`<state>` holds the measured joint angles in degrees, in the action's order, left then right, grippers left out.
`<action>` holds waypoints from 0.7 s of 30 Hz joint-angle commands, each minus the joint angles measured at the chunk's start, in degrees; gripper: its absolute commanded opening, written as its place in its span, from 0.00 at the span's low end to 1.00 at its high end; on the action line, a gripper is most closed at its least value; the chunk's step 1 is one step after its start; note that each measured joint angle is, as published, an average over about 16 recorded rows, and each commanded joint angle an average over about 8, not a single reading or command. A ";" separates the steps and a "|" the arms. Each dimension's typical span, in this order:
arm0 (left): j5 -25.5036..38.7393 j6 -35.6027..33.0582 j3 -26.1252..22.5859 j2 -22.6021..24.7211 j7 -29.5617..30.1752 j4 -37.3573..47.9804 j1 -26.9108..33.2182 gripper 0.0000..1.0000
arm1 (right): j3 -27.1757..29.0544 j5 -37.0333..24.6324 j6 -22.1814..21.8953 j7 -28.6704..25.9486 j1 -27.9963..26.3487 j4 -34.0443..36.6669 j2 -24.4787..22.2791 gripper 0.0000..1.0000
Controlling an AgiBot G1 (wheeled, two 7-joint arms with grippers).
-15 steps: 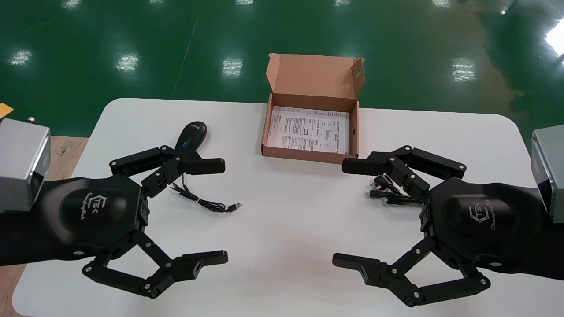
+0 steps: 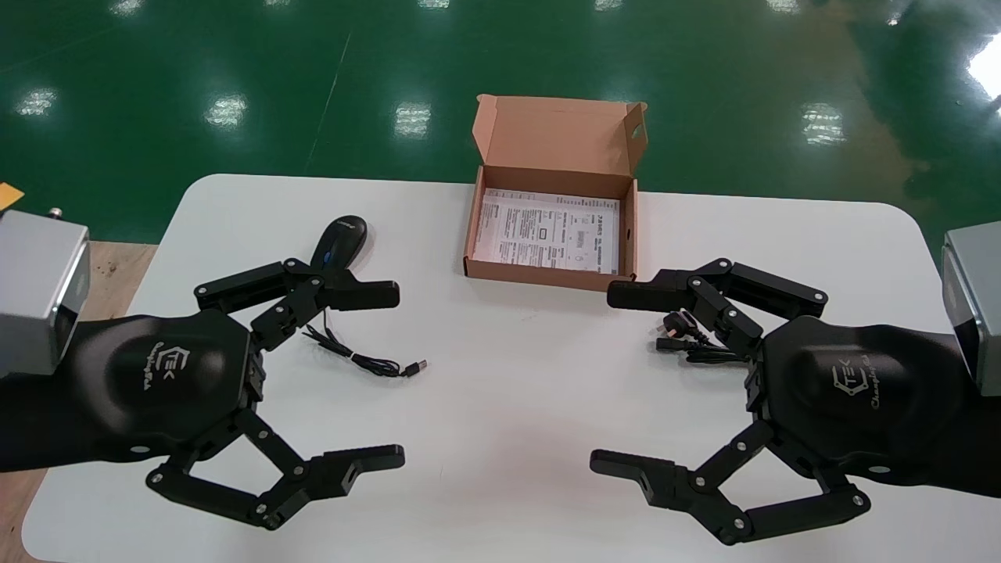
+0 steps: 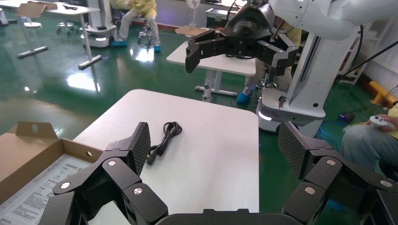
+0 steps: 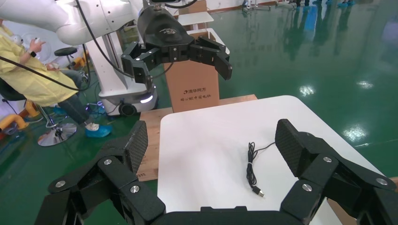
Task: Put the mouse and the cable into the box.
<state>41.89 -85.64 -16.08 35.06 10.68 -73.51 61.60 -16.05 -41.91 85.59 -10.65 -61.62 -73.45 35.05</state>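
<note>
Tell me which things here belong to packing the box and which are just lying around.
Part of the job:
- mouse with its USB cord
- black power cable
- open box
- left gripper and right gripper, both over the table, jaws open

Just lying about:
- printed sheet already in the box
- brown carton off the table

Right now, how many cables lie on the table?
2. A thin USB cable lies near the left gripper, leading toward the mouse. A coiled power cable lies near the right gripper, partly hidden behind it. None shows in the box.
</note>
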 commanded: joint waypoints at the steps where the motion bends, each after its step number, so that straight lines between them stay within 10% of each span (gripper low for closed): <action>1: 0.00 0.00 0.00 0.00 0.00 0.00 0.00 1.00 | 0.00 0.00 0.00 0.00 0.00 0.00 0.00 1.00; 21: 6.96 -3.59 -4.54 -0.57 1.72 -0.66 5.69 1.00 | -0.59 -2.95 0.32 2.00 -1.19 0.04 -0.05 1.00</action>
<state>50.52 -88.73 -21.71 35.21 11.97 -72.90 68.74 -17.21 -46.97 86.37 -7.13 -64.10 -71.99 35.25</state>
